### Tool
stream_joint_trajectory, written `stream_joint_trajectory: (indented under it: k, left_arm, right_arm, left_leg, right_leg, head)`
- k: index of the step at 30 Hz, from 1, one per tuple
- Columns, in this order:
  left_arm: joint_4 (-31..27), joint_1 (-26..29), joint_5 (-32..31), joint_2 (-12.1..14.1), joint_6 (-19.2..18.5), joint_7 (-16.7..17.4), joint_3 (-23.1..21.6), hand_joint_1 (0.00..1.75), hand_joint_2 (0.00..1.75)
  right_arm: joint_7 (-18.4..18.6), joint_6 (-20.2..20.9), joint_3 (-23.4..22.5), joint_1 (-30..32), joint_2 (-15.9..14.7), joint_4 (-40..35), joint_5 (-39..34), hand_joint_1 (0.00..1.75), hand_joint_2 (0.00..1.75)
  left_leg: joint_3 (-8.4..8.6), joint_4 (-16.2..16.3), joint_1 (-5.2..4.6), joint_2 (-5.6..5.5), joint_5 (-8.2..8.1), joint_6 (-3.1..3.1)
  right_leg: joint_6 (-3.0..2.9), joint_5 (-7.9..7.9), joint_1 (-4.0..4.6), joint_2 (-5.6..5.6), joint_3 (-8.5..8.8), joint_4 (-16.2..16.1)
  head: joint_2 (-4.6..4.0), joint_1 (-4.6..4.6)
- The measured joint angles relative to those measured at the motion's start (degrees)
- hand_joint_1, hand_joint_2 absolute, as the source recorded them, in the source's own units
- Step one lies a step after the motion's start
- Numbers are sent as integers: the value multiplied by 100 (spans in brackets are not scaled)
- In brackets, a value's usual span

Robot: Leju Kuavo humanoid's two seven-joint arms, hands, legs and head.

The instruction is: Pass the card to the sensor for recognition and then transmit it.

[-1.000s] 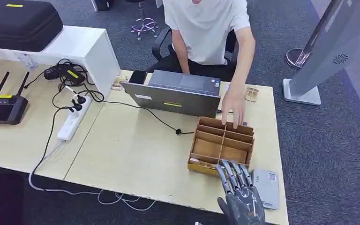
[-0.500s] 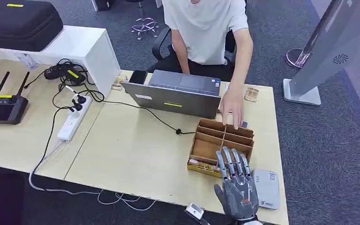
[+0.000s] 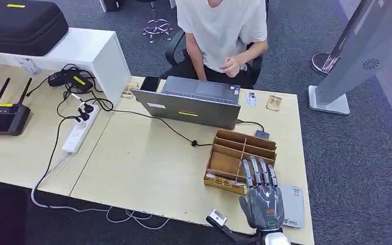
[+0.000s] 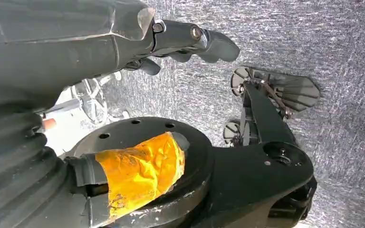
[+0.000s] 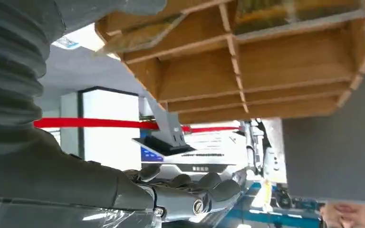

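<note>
Wooden divided box just beyond empty, spread-fingered right robot hand; card unseen.

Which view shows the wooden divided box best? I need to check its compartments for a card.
The head view: the wooden divided box appears from above, compartments open to view, the right hand covering its near right corner. The right wrist view shows it close, turned. The left wrist view faces carpet.

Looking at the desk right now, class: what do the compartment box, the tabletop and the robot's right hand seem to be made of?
Compartment box: probably thin wood or fibreboard, matt brown, with slotted dividers and raw edges. Tabletop: likely light wood-grain laminate, smooth and pale with an even surface. Right hand: apparently metal and grey plastic, since the fingers catch silvery highlights.
</note>
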Motion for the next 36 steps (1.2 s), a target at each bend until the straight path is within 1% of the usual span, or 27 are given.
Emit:
stream_joint_trajectory:
  k: [6,18,19,21,25,36]
  left_arm:
    - [0,-4,-7,15,0,0,0,0,175]
    - [0,-6,-33,22,2,0,2,0,175]
    - [0,-6,-33,22,4,0,2,0,175]
    - [0,-6,-42,22,22,0,0,0,175]
    - [0,-7,-68,22,37,0,2,0,175]
    - [0,-8,-85,20,37,0,2,0,175]
  right_arm:
    - [24,0,-103,-6,33,260,0,0,175]
    - [79,11,-181,-8,70,408,0,0,175]
    - [85,11,-190,-6,76,408,0,175,175]
    - [68,18,-219,4,87,404,0,175,175]
    - [-125,35,-328,76,131,286,-2,175,175]
    - [-186,111,-479,182,164,150,-15,175,175]
  left_leg:
    - [0,0,0,0,0,0]
    - [0,0,0,0,0,0]
    - [0,0,0,0,0,0]
    - [0,0,0,0,0,0]
    - [0,0,0,1,0,0]
    - [0,0,0,0,0,0]
  right_leg:
    - [0,0,0,0,0,0]
    - [-1,0,0,0,-1,0]
    - [-1,0,0,0,-1,0]
    - [-1,0,0,0,-1,0]
    - [-1,0,0,0,-1,0]
    - [-2,-2,0,0,-1,0]
  head:
    - [0,-2]
    - [0,-2]
    - [0,-2]
    - [0,-2]
    - [0,-2]
    - [0,-2]
